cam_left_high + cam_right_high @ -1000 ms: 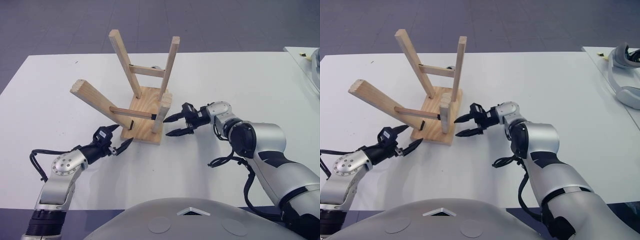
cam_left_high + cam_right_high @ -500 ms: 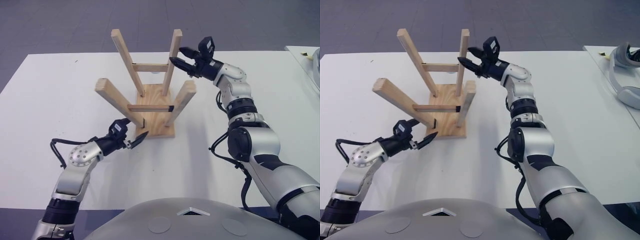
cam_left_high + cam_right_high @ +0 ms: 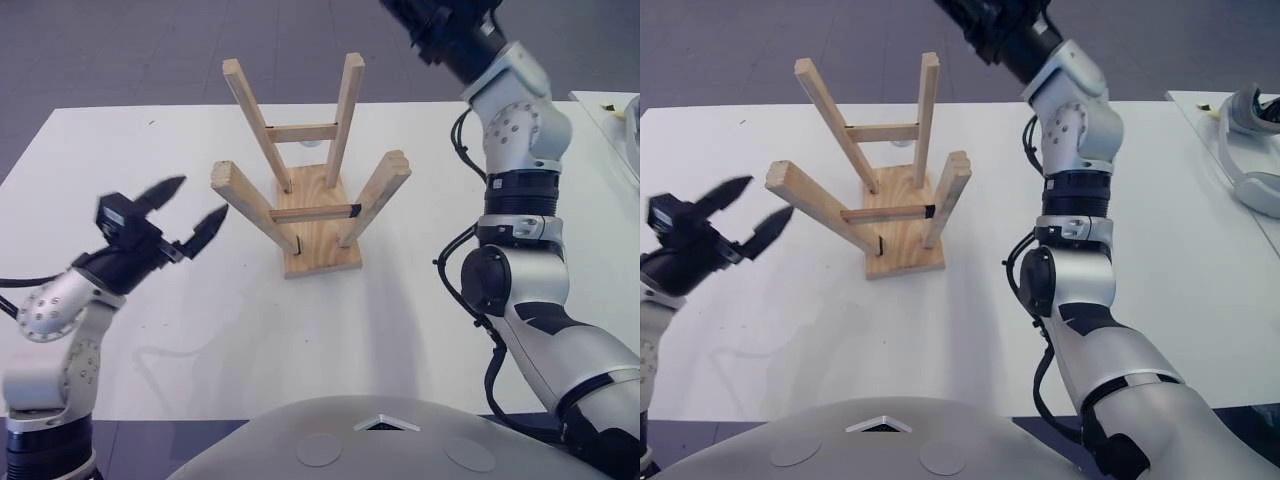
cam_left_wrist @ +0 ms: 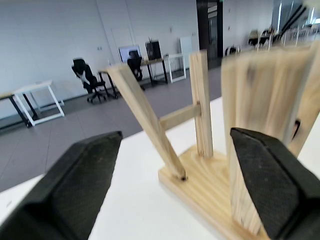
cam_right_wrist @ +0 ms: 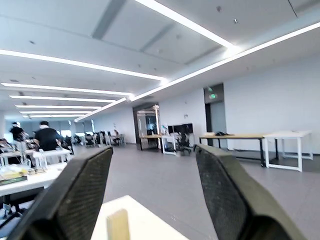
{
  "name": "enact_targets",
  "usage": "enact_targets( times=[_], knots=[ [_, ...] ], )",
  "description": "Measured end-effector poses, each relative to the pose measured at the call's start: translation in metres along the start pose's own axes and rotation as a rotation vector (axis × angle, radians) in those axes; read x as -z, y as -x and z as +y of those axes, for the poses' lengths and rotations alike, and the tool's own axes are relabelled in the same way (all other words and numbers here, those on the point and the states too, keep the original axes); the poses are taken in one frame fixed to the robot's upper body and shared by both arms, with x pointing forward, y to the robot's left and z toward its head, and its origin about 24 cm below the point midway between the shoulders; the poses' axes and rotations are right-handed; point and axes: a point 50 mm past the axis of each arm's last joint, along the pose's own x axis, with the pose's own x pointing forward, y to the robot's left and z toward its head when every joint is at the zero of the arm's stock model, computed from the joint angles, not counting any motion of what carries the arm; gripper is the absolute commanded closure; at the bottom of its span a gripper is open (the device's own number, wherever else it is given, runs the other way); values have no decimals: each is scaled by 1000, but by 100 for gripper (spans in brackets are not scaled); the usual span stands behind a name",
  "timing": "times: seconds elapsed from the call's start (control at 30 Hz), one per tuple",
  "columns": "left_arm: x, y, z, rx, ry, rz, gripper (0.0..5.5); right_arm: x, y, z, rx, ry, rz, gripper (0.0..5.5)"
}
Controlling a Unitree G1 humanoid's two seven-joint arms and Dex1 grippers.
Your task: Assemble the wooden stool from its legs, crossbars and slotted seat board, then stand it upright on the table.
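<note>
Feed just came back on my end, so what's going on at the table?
The stool sits upside down on the white table, seat board flat, legs up, crossbars fitted. Neither gripper touches it: the left gripper hovers open to its left, the right gripper is open, raised high. It is not yet turned upright.

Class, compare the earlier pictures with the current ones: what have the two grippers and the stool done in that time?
The left gripper drew back from the seat board to the robot's left and rose, open. The right gripper climbed from the board's edge past the top of a leg to high above the table, open. The stool turned a little; it stays upside down on its seat board, ungripped.
</note>
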Motion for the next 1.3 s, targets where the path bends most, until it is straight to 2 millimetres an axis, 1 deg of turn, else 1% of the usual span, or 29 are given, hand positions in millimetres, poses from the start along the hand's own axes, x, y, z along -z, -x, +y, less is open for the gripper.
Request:
enact_targets(
  times=[0.03, 0.07, 0.1, 0.17, 0.2, 0.23, 0.27, 0.33, 0.4, 0.5, 0.57, 0.6, 0.63, 0.67, 0.7, 0.73, 0.77, 0.83, 0.93, 1.03, 1.1, 1.2, 1.23, 1.3],
  knots=[
    [-24, -5, 3, 18, -10, -83, 150, -10, -4, 18, -89, 5, -24, 245],
    [-45, -12, 4, 48, -16, -157, 150, -15, -3, 35, -165, 5, -25, 245],
    [-65, -19, 3, 86, -36, -216, 150, -16, -1, 49, -228, -2, -10, 245],
    [-106, -40, -7, 186, -113, -324, 150, -11, 14, 77, -354, -22, 77, 245],
    [-117, -51, -15, 238, -133, -344, 150, -7, 21, 87, -402, -34, 127, 245],
    [-122, -59, -21, 274, -142, -351, 150, -6, 24, 91, -428, -41, 152, 245],
    [-123, -69, -27, 315, -131, -346, 150, -6, 27, 91, -428, -39, 170, 245],
    [-120, -79, -32, 350, -97, -336, 150, -7, 27, 89, -389, -35, 170, 245],
    [-111, -86, -28, 324, -62, -319, 150, -7, 26, 85, -343, -28, 151, 245],
    [-107, -88, -20, 257, -60, -318, 150, -4, 21, 76, -260, -31, 125, 245],
    [-106, -89, -15, 202, -52, -325, 150, 1, 16, 75, -226, -36, 132, 245],
    [-103, -89, -13, 174, -35, -329, 150, 9, 15, 77, -218, -32, 175, 245],
    [-92, -87, -15, 138, 12, -326, 150, 29, 19, 81, -213, -76, 261, 245],
    [-61, -86, -22, 98, 127, -261, 150, 67, 36, 85, -181, -166, 403, 245],
    [-37, -84, -30, 86, 188, -191, 150, 70, 39, 88, -187, -161, 406, 245],
    [-17, -80, -45, 74, 243, -172, 150, 73, 44, 87, -170, -127, 440, 245],
    [-13, -78, -52, 69, 244, -184, 150, 74, 48, 87, -154, -111, 452, 245],
    [-11, -75, -58, 42, 234, -239, 150, 74, 48, 86, -134, -96, 446, 245],
    [-10, -73, -59, 21, 235, -269, 150, 75, 45, 83, -102, -108, 435, 245],
    [-10, -72, -54, 14, 202, -258, 150, 77, 41, 82, -86, -135, 420, 245],
    [-12, -76, -45, 26, 162, -226, 150, 76, 38, 82, -80, -168, 413, 245],
    [-24, -94, -29, 50, 110, -155, 150, 71, 35, 77, -70, -274, 391, 245],
    [-33, -100, -27, 66, 103, -156, 150, 66, 30, 75, -89, -318, 364, 245],
    [-55, -107, -27, 88, 88, -212, 150, 46, 21, 72, -126, -355, 289, 245]
  ],
)
